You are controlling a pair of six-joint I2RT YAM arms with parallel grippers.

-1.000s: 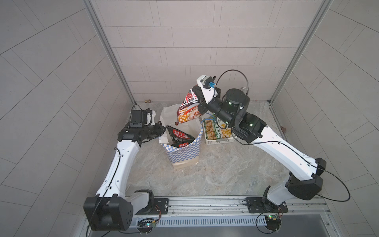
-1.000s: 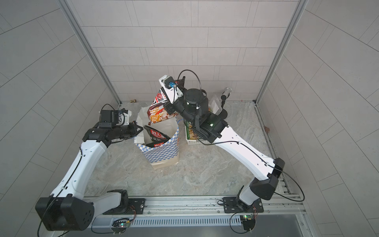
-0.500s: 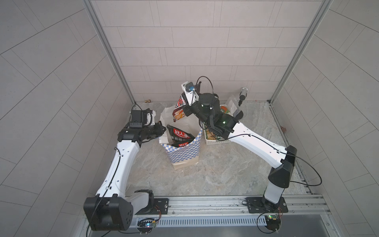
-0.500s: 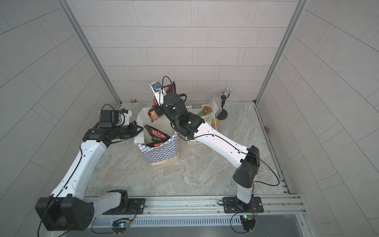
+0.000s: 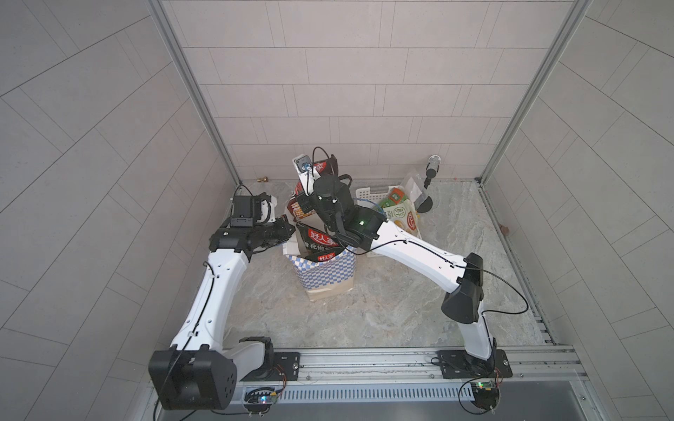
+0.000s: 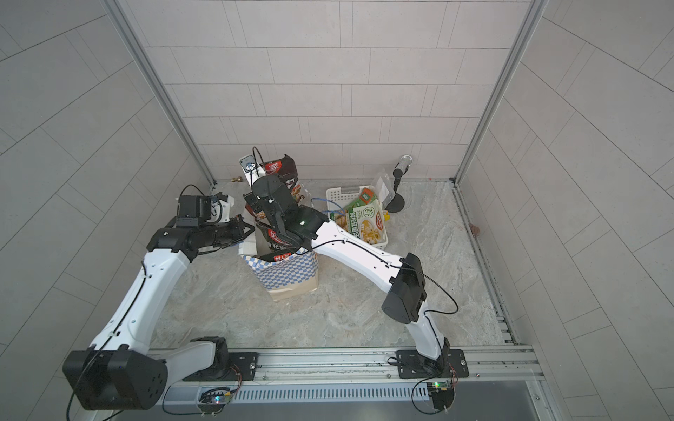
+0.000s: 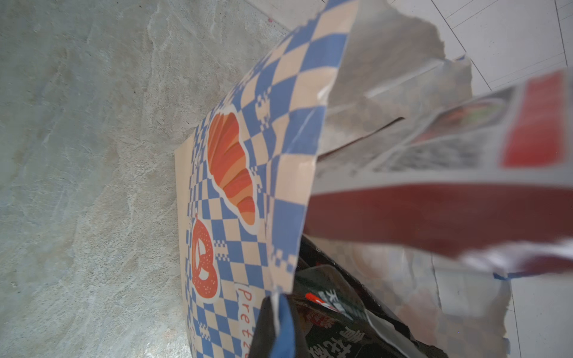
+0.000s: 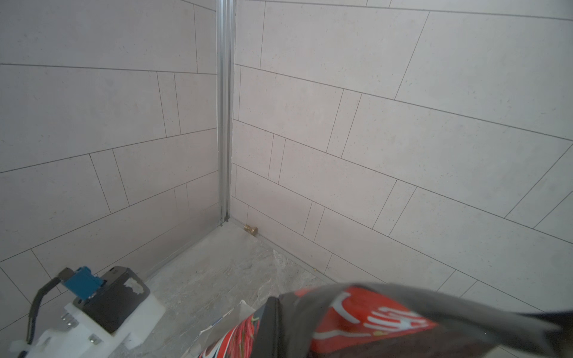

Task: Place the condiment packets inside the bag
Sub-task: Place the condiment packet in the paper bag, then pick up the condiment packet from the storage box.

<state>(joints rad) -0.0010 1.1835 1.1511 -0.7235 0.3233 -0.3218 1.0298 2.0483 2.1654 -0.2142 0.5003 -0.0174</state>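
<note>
The blue-and-white checked bag [image 5: 325, 275] [image 6: 289, 271] stands open mid-floor. My left gripper [image 5: 287, 233] [image 7: 279, 322] is shut on the bag's rim [image 7: 280, 248] on its left side. A black condiment packet with a red label [image 5: 321, 241] [image 7: 336, 319] stands inside the bag. My right gripper [image 5: 304, 201] [image 8: 276, 328] is shut on another black-and-red packet [image 5: 322, 168] [image 6: 281, 170] [image 8: 366, 316], held above the far side of the bag's mouth. In the left wrist view this packet [image 7: 434, 198] hangs blurred over the opening.
A white basket [image 5: 367, 191] [image 6: 336, 194] behind and right of the bag holds cream and green packets [image 5: 400, 215] [image 6: 365, 219]. A black stand [image 5: 426, 198] sits by the back wall. A small brass fitting [image 8: 250, 229] lies in the back left corner.
My right arm has swung left with its packet, from beside the basket to over the far side of the bag's mouth. The left arm and the bag have stayed still.
</note>
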